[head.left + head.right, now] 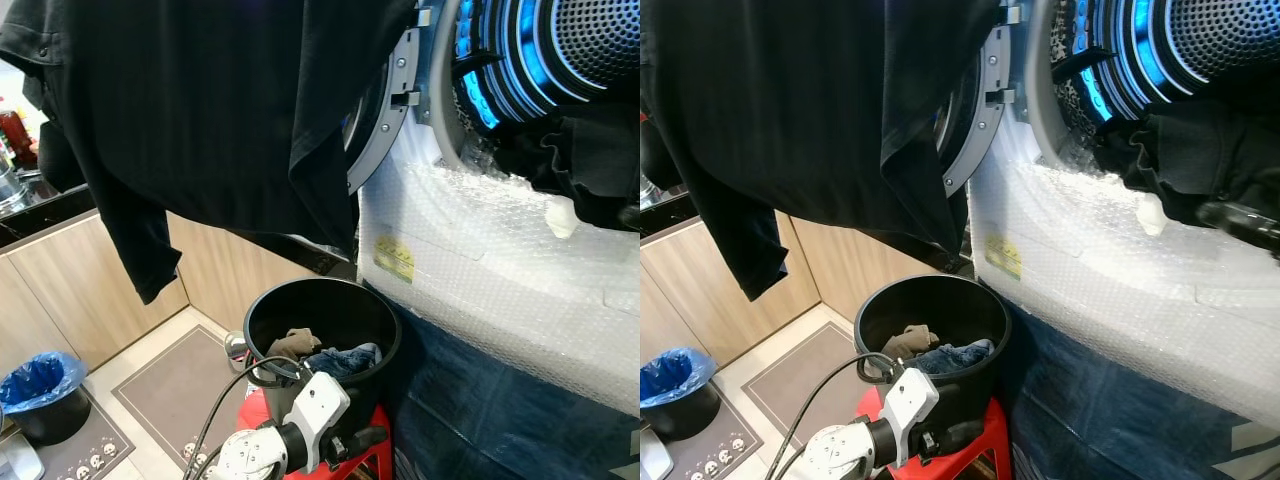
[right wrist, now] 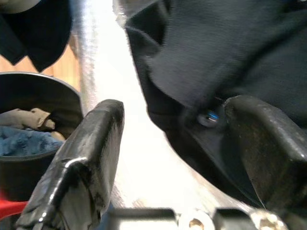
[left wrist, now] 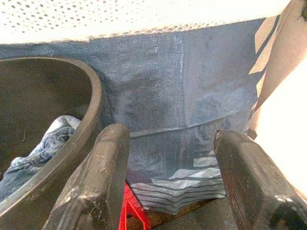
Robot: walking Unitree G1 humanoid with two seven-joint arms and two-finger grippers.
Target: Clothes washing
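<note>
A washing machine's drum (image 1: 560,50) glows blue at the upper right, and its door (image 1: 385,110) is swung open. A black garment (image 1: 590,160) hangs out of the drum mouth. My right gripper (image 2: 175,108) is open right against this garment, at the far right edge (image 1: 1240,215). A large black shirt (image 1: 220,110) hangs across the upper left, in front of the door. Below, a black bucket (image 1: 300,290) on a red stool (image 1: 370,465) holds a brown cloth (image 1: 293,345) and blue jeans (image 1: 345,358). My left gripper (image 3: 170,136) is open low beside the bucket.
Bubble wrap (image 1: 500,270) covers the washer's front, with a dark blue sheet (image 1: 500,410) below it. Wooden cabinets (image 1: 60,290) line the left. A small bin with a blue bag (image 1: 40,395) and grey mats (image 1: 170,390) lie on the floor at the lower left.
</note>
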